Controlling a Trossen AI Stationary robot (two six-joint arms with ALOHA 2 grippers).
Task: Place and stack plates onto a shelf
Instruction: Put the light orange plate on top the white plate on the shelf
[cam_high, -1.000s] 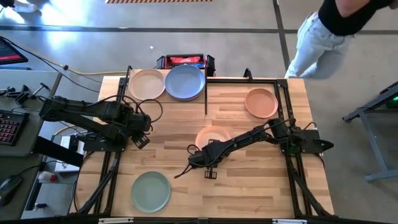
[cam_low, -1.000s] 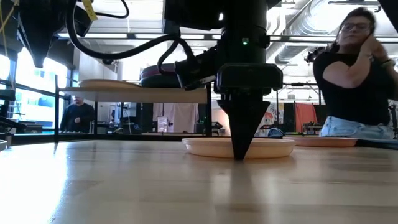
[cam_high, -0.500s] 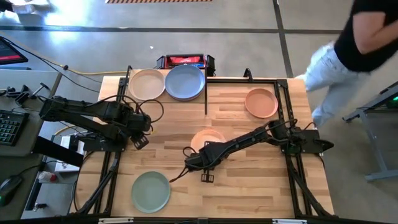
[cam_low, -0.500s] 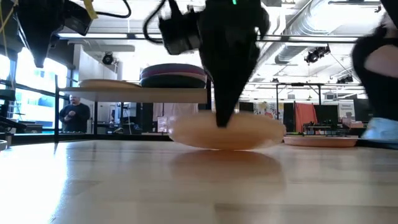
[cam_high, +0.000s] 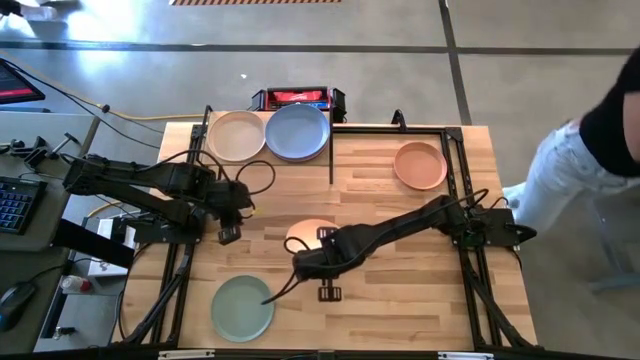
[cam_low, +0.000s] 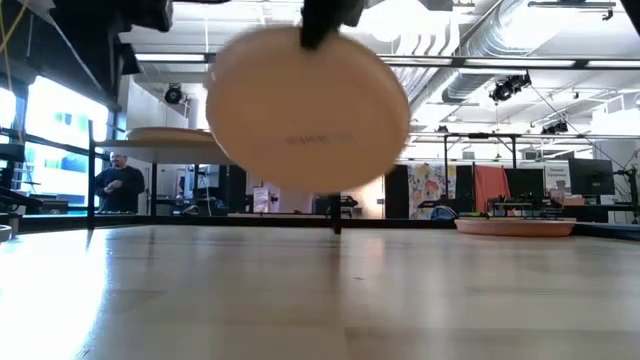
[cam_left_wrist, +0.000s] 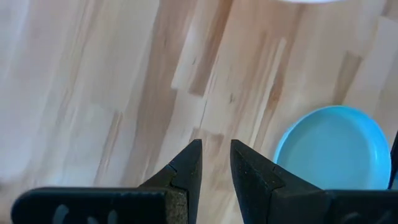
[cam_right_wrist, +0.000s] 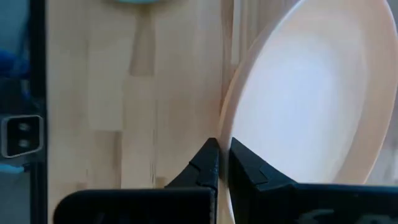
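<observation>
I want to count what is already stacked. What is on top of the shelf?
On the shelf, plates sit side by side: a beige plate and a blue plate. From above, the rim of a reddish plate shows under the blue one; the held peach plate blocks the side.

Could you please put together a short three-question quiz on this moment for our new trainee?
1. True or false: the peach plate in the right gripper rests flat on the table.
2. Which plate lies nearest the table's front edge?
   A. the blue plate
   B. the sage green plate
   C. the beige plate
3. Fill in: the left gripper holds ____.

Key: 1. False, it is lifted and tilted. 2. B. 3. nothing.
</observation>
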